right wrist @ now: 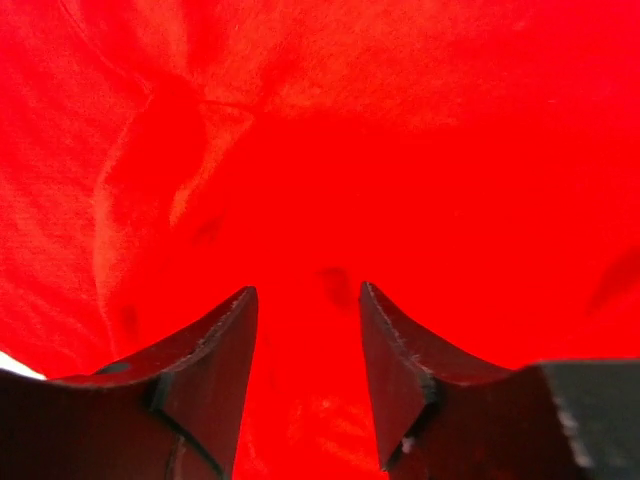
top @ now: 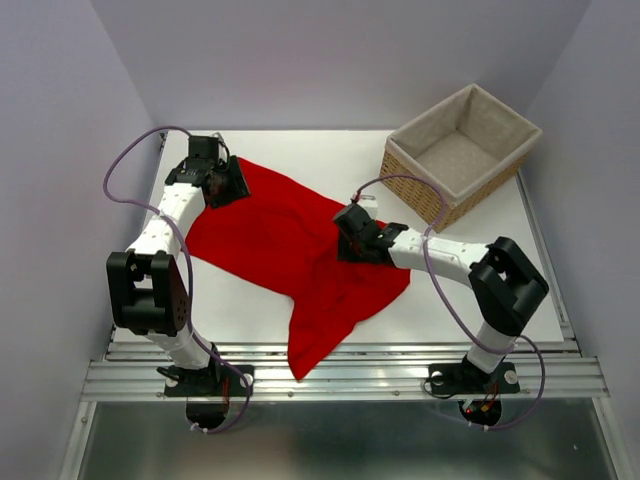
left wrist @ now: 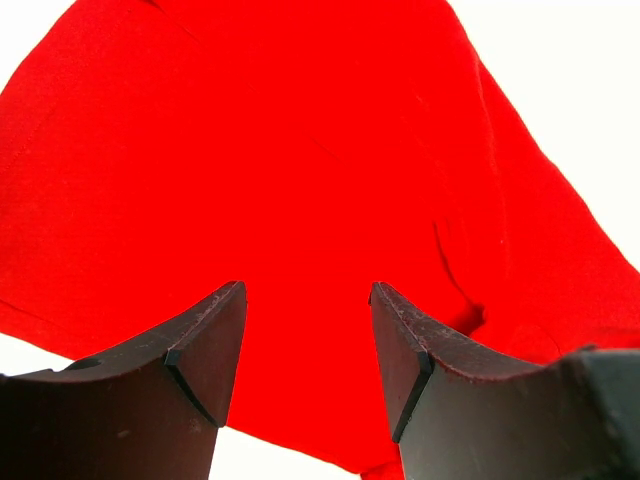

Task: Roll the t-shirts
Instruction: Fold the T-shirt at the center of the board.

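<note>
A bright red t-shirt (top: 290, 250) lies spread and rumpled across the white table, one end drooping over the near edge. My left gripper (top: 228, 182) hovers at its far left corner, jaws open, with only cloth (left wrist: 300, 180) below the gap and nothing pinched. My right gripper (top: 352, 235) sits over the shirt's right side, its jaws apart above the red cloth (right wrist: 320, 150), which fills that whole wrist view. No fold of cloth is caught between its fingers.
A wicker basket (top: 505, 170) with a beige cloth lining stands at the far right corner of the table (top: 300, 150), just beyond the right arm. Purple cables loop off both arms. A metal rail runs along the near edge.
</note>
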`<control>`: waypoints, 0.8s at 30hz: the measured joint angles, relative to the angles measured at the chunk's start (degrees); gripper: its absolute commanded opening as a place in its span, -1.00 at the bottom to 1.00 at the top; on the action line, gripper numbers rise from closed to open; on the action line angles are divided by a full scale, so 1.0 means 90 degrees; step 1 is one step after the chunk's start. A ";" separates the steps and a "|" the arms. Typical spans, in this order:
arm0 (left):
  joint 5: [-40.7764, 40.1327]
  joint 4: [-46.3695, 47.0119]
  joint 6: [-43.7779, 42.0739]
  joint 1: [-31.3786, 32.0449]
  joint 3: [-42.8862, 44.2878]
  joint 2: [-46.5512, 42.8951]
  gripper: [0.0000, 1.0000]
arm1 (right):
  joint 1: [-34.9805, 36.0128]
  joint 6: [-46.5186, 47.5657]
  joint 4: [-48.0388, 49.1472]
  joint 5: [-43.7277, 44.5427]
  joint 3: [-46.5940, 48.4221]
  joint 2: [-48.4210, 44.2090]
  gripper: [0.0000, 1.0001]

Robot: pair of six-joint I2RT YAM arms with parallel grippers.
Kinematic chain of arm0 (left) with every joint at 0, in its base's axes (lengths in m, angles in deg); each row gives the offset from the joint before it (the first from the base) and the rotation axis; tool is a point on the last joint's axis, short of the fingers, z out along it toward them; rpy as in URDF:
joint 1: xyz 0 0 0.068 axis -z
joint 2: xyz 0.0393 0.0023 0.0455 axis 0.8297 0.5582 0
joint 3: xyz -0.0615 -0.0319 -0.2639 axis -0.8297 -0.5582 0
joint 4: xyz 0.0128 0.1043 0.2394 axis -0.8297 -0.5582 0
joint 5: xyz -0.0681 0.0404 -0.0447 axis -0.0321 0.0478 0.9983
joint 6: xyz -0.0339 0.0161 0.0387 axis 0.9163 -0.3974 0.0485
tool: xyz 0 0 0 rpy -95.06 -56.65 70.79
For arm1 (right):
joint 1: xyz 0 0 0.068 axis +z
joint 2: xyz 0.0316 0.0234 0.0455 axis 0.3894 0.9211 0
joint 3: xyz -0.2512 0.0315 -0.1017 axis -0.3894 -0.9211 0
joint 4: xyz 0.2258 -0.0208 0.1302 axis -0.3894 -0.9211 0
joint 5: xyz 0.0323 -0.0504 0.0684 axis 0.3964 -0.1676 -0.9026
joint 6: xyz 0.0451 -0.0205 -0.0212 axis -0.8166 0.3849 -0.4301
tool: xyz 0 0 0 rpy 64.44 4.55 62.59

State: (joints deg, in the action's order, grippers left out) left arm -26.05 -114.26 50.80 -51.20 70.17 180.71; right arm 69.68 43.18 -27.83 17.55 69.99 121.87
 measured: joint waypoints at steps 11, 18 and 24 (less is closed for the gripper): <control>0.0036 0.0002 0.0002 0.0090 0.0000 0.0017 0.27 | -0.0741 -0.0522 -0.0277 -0.0034 -0.0729 -0.1032 0.03; 0.0036 0.0005 0.0002 0.0117 0.0000 0.0024 0.27 | -0.1163 -0.1112 -0.0245 -0.0527 -0.1632 -0.1496 0.03; 0.0036 0.0005 0.0002 0.0134 0.0000 0.0024 0.27 | -0.1190 -0.1440 -0.0107 -0.0857 -0.1909 -0.1581 -0.02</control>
State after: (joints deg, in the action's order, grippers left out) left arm -25.72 -114.21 50.83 -50.00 70.17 180.93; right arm 58.97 30.22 -28.79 9.83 52.81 107.64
